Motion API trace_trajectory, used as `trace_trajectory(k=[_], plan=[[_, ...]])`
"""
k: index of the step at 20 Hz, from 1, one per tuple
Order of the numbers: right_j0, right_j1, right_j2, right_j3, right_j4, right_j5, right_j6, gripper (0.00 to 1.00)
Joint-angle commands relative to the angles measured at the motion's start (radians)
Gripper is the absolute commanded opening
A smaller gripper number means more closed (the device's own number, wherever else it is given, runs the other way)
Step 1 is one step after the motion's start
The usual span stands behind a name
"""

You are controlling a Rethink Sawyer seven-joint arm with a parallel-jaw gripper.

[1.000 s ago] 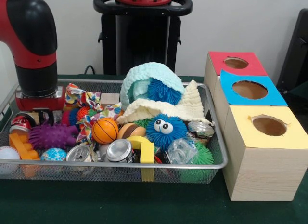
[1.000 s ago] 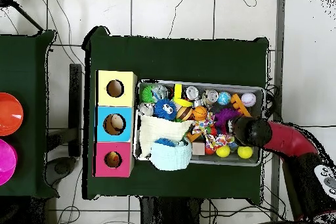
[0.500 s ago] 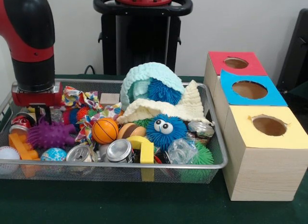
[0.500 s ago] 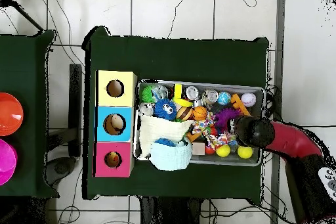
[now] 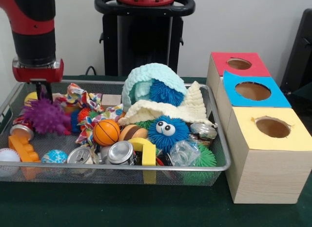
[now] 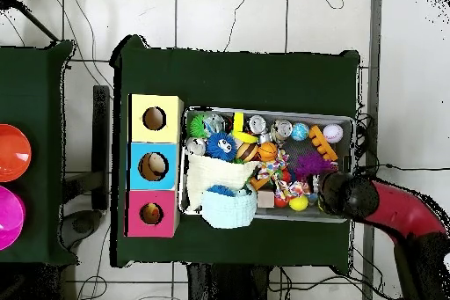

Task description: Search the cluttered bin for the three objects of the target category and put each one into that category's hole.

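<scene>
The wire mesh bin [image 5: 122,167] is full of toys. A mint green waffle cloth [image 5: 156,73] is draped over a blue spiky ball at the bin's back. A cream cloth [image 5: 194,102] lies in front of it. They also show in the overhead view, the mint cloth [image 6: 228,213] and the cream cloth [image 6: 211,173]. The red-topped hole [image 5: 239,64] is on the farthest box. My gripper [image 5: 44,97] is over the bin's left end, shut on a purple spiky ball [image 5: 46,115] held just above the clutter.
The blue-topped box [image 5: 253,91] and yellow-topped box [image 5: 272,128] stand in a row right of the bin. The bin also holds a blue ball with eyes [image 5: 167,132], a small basketball [image 5: 106,132], cans [image 5: 120,153], an orange block [image 5: 19,150] and a patterned ribbon [image 5: 90,107].
My gripper has risen out of the bin's left end, and the purple spiky ball has come up off the clutter with it.
</scene>
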Motion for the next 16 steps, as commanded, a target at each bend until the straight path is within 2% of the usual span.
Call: trace_trajectory(k=[1, 9, 16], plan=[[-0.072, -0.125, 0.071, 0.236, 0.024, -0.074, 0.062, 0.0], [-0.123, -0.207, 0.085, 0.316, 0.019, -0.05, 0.016, 0.0], [-0.069, -0.238, 0.082, 0.295, 0.045, -0.001, 0.048, 0.0]])
